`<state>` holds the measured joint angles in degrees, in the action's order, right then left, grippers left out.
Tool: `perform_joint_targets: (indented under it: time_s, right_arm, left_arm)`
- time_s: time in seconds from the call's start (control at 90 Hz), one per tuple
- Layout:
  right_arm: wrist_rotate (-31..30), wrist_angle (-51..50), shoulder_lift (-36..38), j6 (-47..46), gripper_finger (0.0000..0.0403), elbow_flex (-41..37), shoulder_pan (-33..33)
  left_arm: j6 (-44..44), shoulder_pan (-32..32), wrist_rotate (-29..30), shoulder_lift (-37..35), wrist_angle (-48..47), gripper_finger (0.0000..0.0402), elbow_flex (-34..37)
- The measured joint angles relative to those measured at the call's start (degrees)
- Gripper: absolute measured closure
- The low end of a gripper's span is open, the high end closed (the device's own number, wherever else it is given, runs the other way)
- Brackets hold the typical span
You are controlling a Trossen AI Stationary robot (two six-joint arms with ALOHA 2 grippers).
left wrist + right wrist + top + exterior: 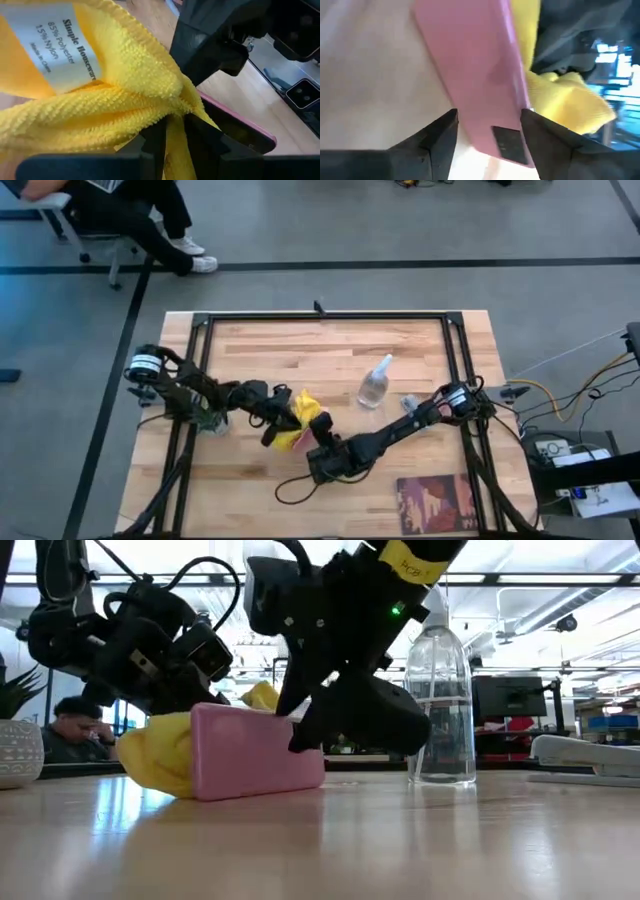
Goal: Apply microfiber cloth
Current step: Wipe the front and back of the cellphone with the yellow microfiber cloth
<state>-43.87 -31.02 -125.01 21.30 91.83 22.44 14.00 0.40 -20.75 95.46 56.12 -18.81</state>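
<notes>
L gripper (172, 132) pinching cloth (115, 90); R gripper (487, 127) clamping phone (470, 70) (pink case). Could prob. slip if rubbed hard.

Overhead looks straight down; low sits level beside the phone (255, 752); both wrist cameras crowd that phone

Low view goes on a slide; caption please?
Left tool presses the yellow microfiber cloth against a pink-cased phone held on edge by the right tool, spray bottle behind.
</notes>
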Motion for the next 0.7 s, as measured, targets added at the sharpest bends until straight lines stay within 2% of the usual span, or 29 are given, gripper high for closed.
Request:
perform_joint_targets:
  time_s: [0.3, 0.411, 0.533, 0.7]
  right_arm:
    - [-0.9, 0.0, 0.0, 4.5, 0.0139, 0.0, 0.1]
    - [0.2, -0.1, 0.0, 2.6, 0.0136, 0.0, 0.2]
    - [4.1, -0.1, 0.0, 0.4, 0.017, -0.1, 0.0]
    - [4.9, -0.3, 0.0, -0.2, 0.0255, -0.1, 0.1]
  left_arm:
    - [0.0, 0.0, -1.2, 0.0, -0.2, 0.0343, -2.8]
    - [-0.4, -0.1, -1.3, 0.0, -0.9, 0.0343, -3.1]
    - [-1.2, -0.1, -1.3, 0.0, -1.3, 0.0343, -2.9]
    - [-1.5, -0.1, -1.3, 0.0, -3.8, 0.0343, -2.9]
